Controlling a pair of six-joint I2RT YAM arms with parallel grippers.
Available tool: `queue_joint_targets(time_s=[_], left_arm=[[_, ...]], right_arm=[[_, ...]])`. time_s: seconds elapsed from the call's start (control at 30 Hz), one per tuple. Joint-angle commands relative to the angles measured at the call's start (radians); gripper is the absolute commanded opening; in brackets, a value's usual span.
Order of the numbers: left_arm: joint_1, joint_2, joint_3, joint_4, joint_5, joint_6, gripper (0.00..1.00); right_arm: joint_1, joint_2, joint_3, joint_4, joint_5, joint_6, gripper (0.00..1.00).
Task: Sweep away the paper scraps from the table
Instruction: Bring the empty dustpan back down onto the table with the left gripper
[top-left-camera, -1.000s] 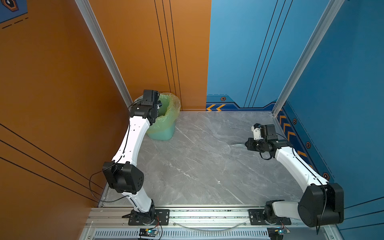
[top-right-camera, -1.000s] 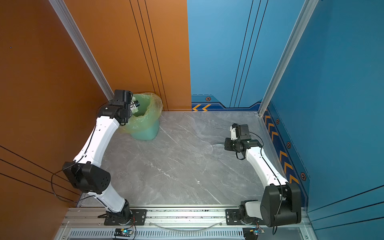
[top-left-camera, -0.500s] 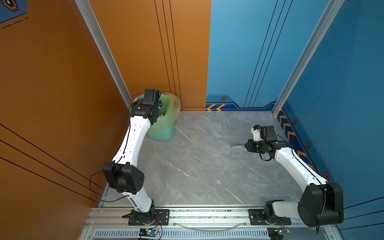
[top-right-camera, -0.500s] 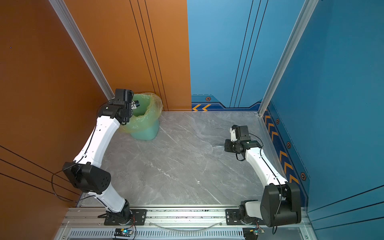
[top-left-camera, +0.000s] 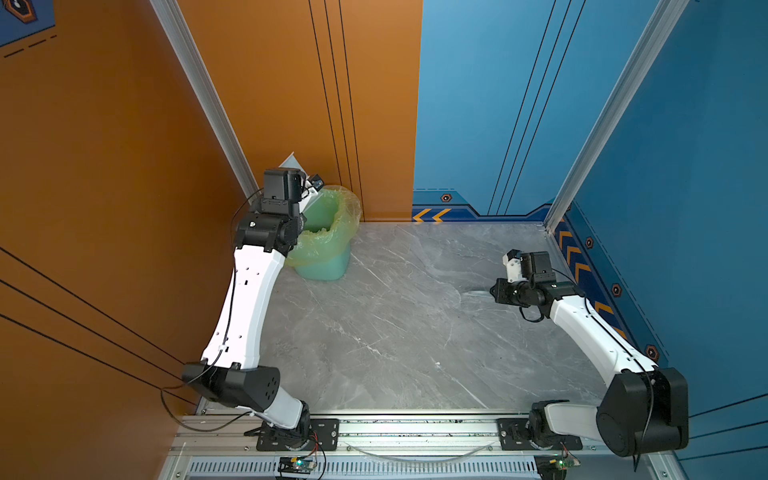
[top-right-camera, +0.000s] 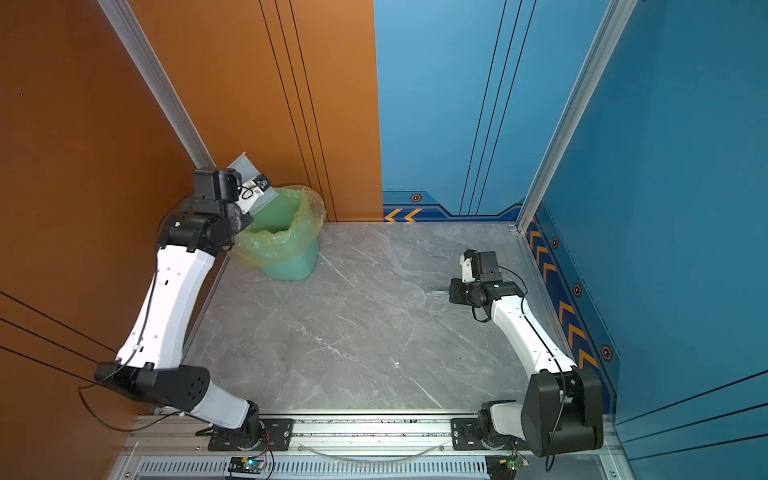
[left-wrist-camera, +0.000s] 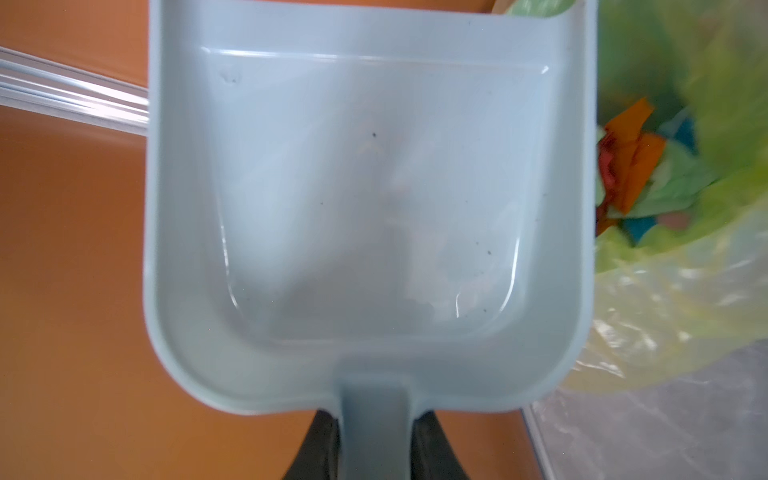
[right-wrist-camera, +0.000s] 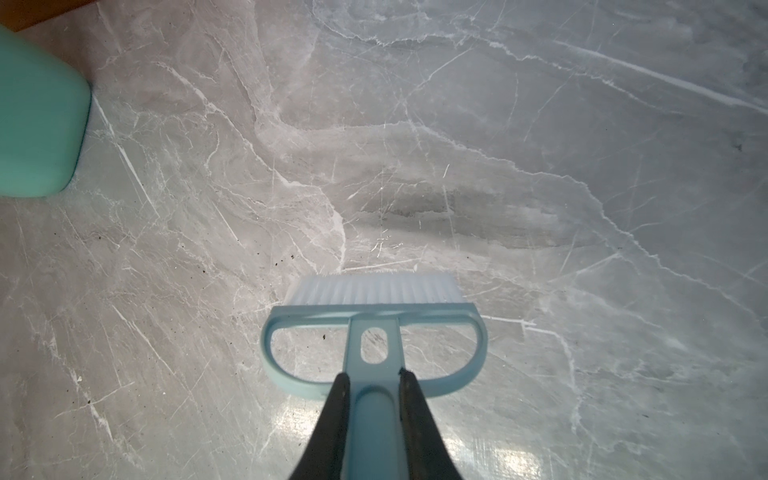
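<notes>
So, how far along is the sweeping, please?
Done: the grey marble table shows no litter; the coloured paper scraps lie in the green-lined bin. In hand: left pincer grips the empty pale blue plastic dustpan, right pincer the pale blue brush. Left: apparently nothing.

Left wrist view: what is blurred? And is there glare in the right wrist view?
Left wrist view: the bin liner and paper scraps are smeared, the dustpan only slightly soft. Right wrist view: the brush is sharp; white glare lies on the table beside its handle.
</notes>
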Motion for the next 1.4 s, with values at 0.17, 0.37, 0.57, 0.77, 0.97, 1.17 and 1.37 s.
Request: queue_joint_targets(time_s=[0.17, 0.37, 0.57, 0.77, 0.97, 1.17, 1.37], left_arm=[[-0.122, -0.155, -0.104, 0.019, 0.383, -0.265, 0.18], [-0.3, -0.207, -0.313, 0.106, 0.468, -0.38, 0.18], [-0.355, -0.23, -0.503, 0.195, 0.533, -0.522, 0.17], [-0.384, -0.242, -0.646, 0.251, 0.576, -0.598, 0.17], [-0.396, -0.238, -0.763, 0.315, 0.631, -0.672, 0.17], [-0.42, -0.191, -0.825, 0.36, 0.672, -0.726, 0.17], [-0.438, -0.101, -0.861, 0.423, 0.687, -0.832, 0.16]], right_arm=[[0.003, -0.037, 0.013, -0.018, -0.01, 0.003, 0.0], [0.006, -0.046, 0.019, -0.024, -0.005, 0.015, 0.0], [0.007, -0.058, 0.032, -0.046, 0.013, 0.016, 0.0], [0.007, -0.07, 0.035, -0.061, 0.041, 0.014, 0.0], [0.007, -0.063, 0.034, -0.062, 0.047, 0.027, 0.0], [0.01, -0.054, 0.045, -0.061, 0.05, 0.034, 0.0], [0.017, -0.049, 0.054, -0.06, 0.057, 0.037, 0.0]])
